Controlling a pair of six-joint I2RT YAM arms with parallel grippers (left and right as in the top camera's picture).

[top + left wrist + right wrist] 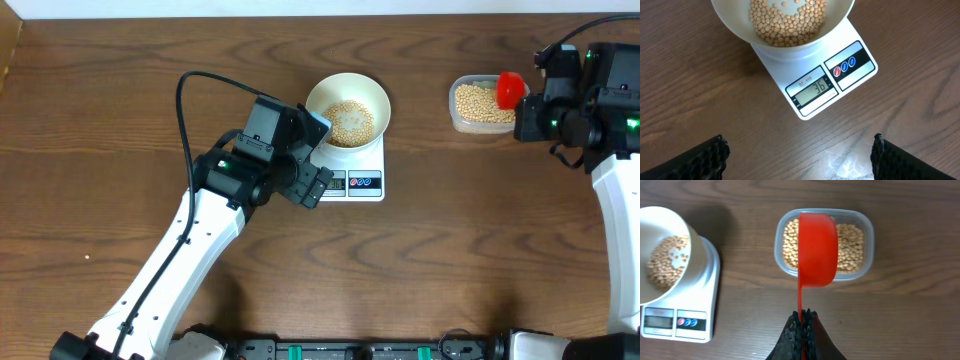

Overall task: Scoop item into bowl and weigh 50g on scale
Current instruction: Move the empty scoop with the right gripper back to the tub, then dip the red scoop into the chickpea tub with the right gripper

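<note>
The cream-white bowl [347, 110] stands on the white scale [360, 175] and holds a layer of tan beans [350, 122]. In the left wrist view the scale's display [812, 90] reads 36, with the bowl [785, 22] above it. My left gripper [800, 152] is open and empty over the left edge of the scale [315, 185]. My right gripper [803, 317] is shut on the handle of a red scoop [816, 247], held above the clear tub of beans [855, 242]; the scoop shows in the overhead view [510, 88] over the tub [478, 105].
The wooden table [450, 260] stretches round the scale. The left arm [180, 270] crosses the lower left. The right arm's body [600, 100] sits at the right edge, next to the tub.
</note>
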